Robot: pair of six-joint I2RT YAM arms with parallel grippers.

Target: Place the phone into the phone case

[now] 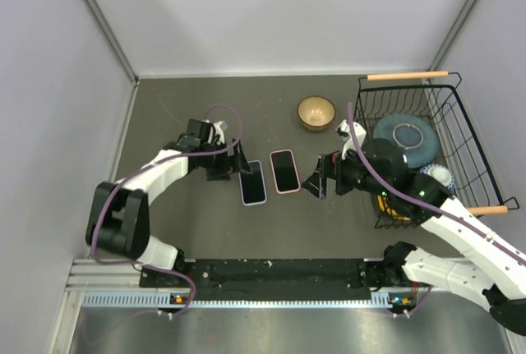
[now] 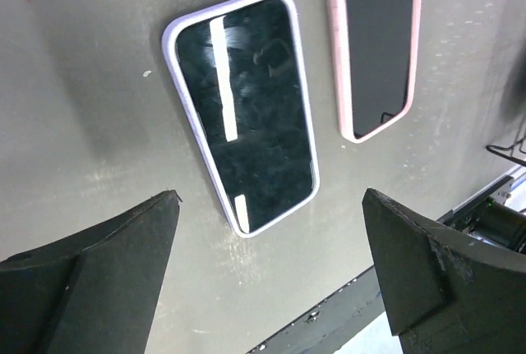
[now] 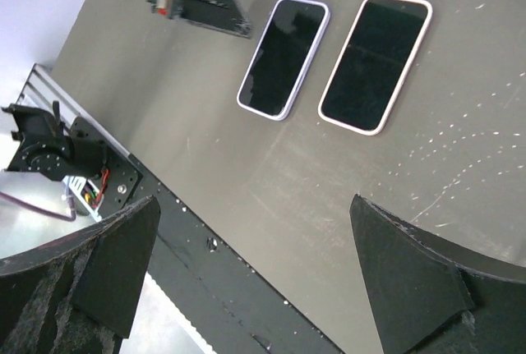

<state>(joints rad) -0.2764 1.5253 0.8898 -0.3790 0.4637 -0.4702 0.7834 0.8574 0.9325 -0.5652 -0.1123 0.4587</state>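
Two flat phone-shaped things lie side by side on the dark table. The left one has a lilac rim and a glossy black face (image 1: 253,182) (image 2: 246,116) (image 3: 283,57). The right one has a pink rim and a dark face (image 1: 284,171) (image 2: 376,42) (image 3: 375,63). I cannot tell which is a bare case and which holds a phone. My left gripper (image 1: 233,165) (image 2: 269,206) is open and empty, just left of the lilac one. My right gripper (image 1: 316,177) (image 3: 255,199) is open and empty, just right of the pink one.
A tan bowl (image 1: 316,112) stands behind the phones. A black wire basket (image 1: 448,128) at the right holds a blue-grey plate (image 1: 408,136) and other items. A black rail (image 1: 279,270) runs along the near edge of the table.
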